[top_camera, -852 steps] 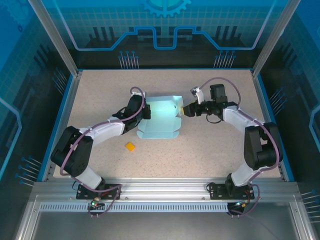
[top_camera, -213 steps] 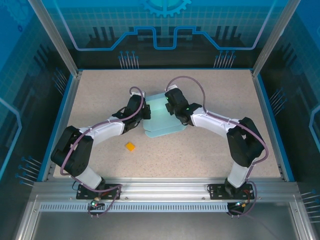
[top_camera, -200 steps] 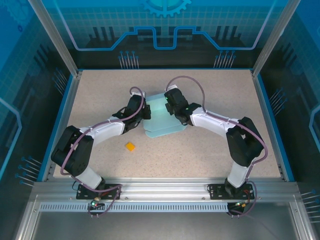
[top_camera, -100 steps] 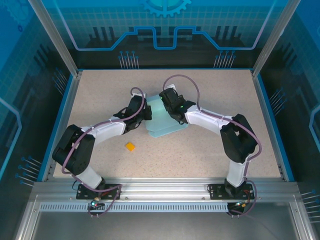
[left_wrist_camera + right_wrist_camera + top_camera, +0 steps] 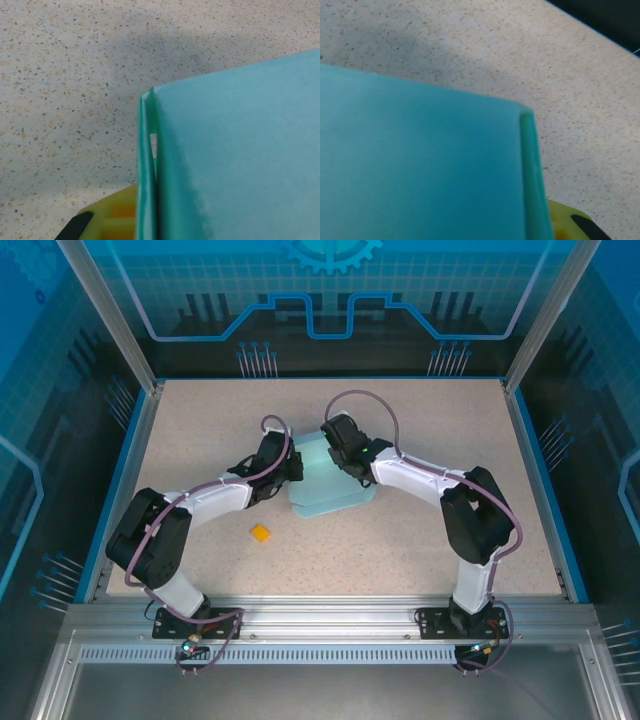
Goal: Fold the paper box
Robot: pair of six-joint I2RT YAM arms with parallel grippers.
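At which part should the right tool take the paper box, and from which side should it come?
Probably its right edge, from the right, one finger over and one under the card. The paper box reaches well above the table, only an edge fits the jaws, and the left tool pinches the left edge.

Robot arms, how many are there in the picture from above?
2. The left arm reaches in from the near left and the right arm from the near right. Both meet at the paper box in the middle. None seems hidden.
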